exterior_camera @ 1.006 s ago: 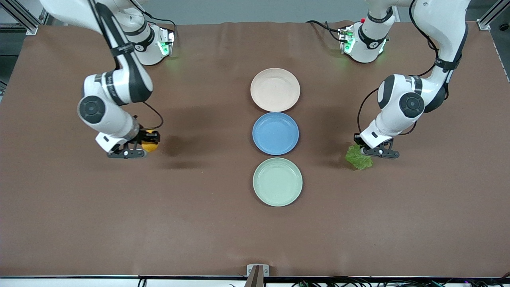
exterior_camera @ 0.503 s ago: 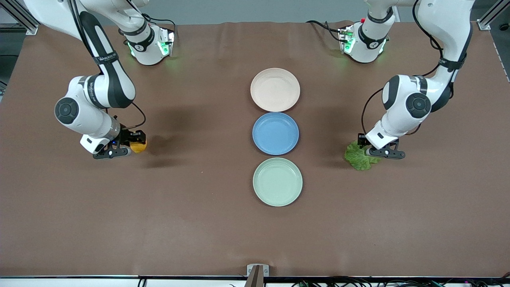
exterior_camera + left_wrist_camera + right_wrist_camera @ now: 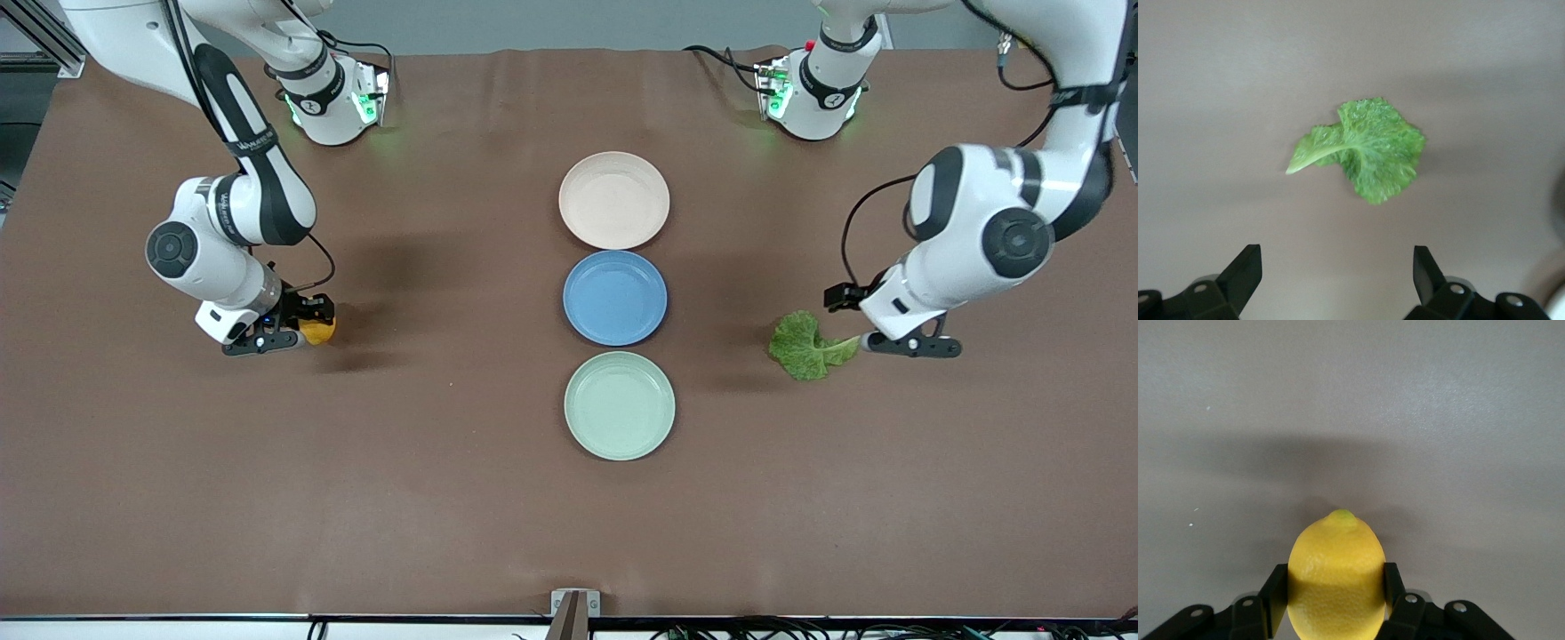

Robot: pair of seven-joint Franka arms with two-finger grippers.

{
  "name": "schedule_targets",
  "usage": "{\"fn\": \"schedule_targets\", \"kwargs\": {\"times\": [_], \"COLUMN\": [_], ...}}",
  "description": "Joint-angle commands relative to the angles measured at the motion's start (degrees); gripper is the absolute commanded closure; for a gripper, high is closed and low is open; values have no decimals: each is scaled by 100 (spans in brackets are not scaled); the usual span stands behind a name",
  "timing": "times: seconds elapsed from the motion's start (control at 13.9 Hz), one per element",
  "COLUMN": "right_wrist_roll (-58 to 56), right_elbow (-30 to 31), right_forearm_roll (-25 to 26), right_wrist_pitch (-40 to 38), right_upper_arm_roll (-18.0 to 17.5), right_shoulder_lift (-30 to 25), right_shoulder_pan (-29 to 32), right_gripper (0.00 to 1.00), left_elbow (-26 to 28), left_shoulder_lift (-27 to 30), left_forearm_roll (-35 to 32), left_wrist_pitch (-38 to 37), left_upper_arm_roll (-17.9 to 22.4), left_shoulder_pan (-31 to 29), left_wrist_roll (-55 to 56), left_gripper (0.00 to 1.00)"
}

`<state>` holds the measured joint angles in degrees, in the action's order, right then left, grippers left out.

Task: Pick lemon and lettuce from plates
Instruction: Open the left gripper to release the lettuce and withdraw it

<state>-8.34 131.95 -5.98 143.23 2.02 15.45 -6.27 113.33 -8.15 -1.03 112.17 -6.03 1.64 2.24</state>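
The lemon [image 3: 317, 332] is yellow and sits between the fingers of my right gripper [image 3: 298, 331], low at the brown table toward the right arm's end; the right wrist view shows the pads pressed on both sides of the lemon [image 3: 1335, 577]. The lettuce [image 3: 803, 346] lies flat on the table toward the left arm's end, its pale stem pointing at my left gripper [image 3: 902, 342], which is open, empty and apart from it. It also shows in the left wrist view [image 3: 1365, 155]. The beige-pink plate [image 3: 613, 200] and mint green plate [image 3: 620, 405] stand bare.
A blue plate [image 3: 614, 297] stands between the two task plates in a row down the table's middle. Both robot bases stand at the table's edge farthest from the front camera.
My left gripper has let go of the lettuce and drawn away toward the left arm's end. My right gripper, still holding the lemon, shifted a little and sank toward the table.
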Motion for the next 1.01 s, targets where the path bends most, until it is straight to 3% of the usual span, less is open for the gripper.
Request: {"fn": "schedule_targets", "kwargs": {"times": [0.0,0.22,0.43,0.79,0.86,0.93], "right_wrist_roll": [-133,-124,-124,-124,-115,-115], "right_elbow": [85,85,85,76,76,59], "right_forearm_roll": [-140,-184,-290,-290,-290,-290], "right_wrist_pitch": [161,248,293,293,284,275], "right_upper_arm_roll": [-87,-96,-105,-122,-122,-122], "right_shoulder_lift": [98,230,292,283,283,283], "right_shoulder_pan": [73,73,11,-76,-77,-77], "right_gripper": [98,97,96,92,72,14], "left_elbow": [-162,-397,-1249,-1822,-1971,-2138], "left_shoulder_lift": [550,1061,992,948,921,860], "left_forearm_roll": [-82,-46,-46,-55,-55,-64], "left_wrist_pitch": [-520,-845,-1565,-1654,-1663,-1698], "left_upper_arm_roll": [-56,-4,5,5,5,5], "left_shoulder_pan": [-59,-76,-191,-234,-235,-235], "left_wrist_roll": [83,57,48,74,74,74], "left_gripper": [0,0,0,0,0,0]}}
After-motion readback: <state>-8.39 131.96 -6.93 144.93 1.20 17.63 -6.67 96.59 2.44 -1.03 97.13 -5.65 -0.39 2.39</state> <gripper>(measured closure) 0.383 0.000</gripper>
